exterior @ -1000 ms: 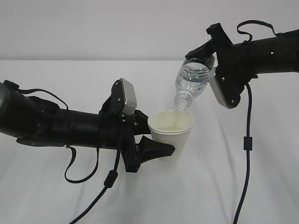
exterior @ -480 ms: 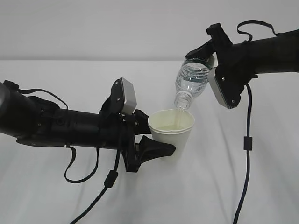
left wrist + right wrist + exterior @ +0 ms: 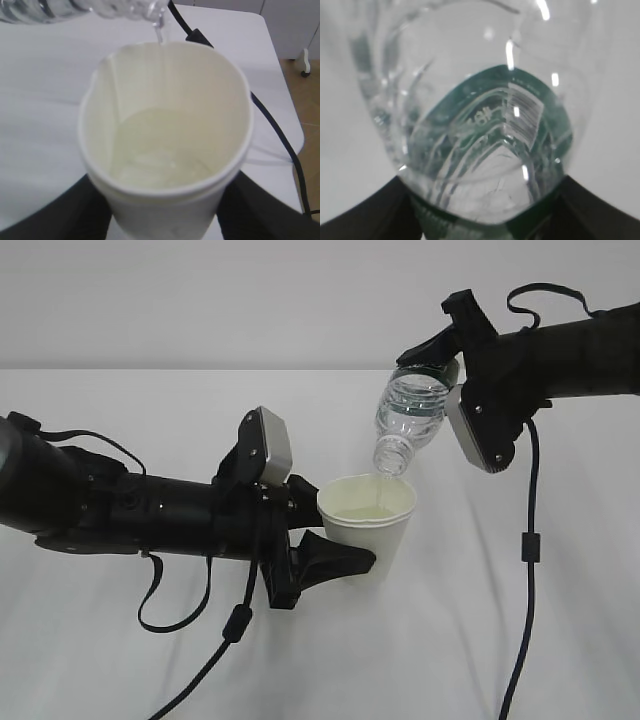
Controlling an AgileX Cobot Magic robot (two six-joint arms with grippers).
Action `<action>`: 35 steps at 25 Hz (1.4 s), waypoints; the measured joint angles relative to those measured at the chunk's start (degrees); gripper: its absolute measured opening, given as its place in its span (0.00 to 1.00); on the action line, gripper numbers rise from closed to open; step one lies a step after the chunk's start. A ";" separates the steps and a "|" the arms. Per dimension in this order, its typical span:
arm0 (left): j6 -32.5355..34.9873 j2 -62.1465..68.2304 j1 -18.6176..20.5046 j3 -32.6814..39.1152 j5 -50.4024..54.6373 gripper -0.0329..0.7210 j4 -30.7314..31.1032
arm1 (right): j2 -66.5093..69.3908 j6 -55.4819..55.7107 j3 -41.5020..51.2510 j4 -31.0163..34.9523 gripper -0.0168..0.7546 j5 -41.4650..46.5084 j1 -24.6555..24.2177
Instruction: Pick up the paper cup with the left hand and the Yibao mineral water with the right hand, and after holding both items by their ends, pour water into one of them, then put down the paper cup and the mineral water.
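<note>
While still tilted, bottle (image 3: 411,418) over unmoved cup (image 3: 366,525).

Tilted bottle (image 3: 411,420) over upright cup (image 3: 367,525)

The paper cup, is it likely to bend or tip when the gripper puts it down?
The paper cup probably deforms easily: its rim looks oval between the left gripper fingers. Water pooled inside should steady it, though its tapered base may still tip.

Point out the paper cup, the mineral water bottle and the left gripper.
paper cup (image 3: 374,536), exterior view, on its outer wall below the rim.
mineral water bottle (image 3: 410,418), exterior view, on its clear ribbed body.
left gripper (image 3: 335,540), exterior view, between its fingertips at the cup's side.
</note>
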 joint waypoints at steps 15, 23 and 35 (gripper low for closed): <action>0.00 0.00 0.00 0.00 0.00 0.61 0.00 | 0.00 0.00 0.00 0.00 0.60 0.00 0.00; 0.00 0.00 0.00 0.00 0.00 0.61 0.00 | 0.00 0.00 0.00 0.00 0.60 0.00 0.00; 0.00 0.00 0.00 0.00 0.00 0.61 0.10 | -0.20 0.00 0.00 0.00 0.60 0.00 0.00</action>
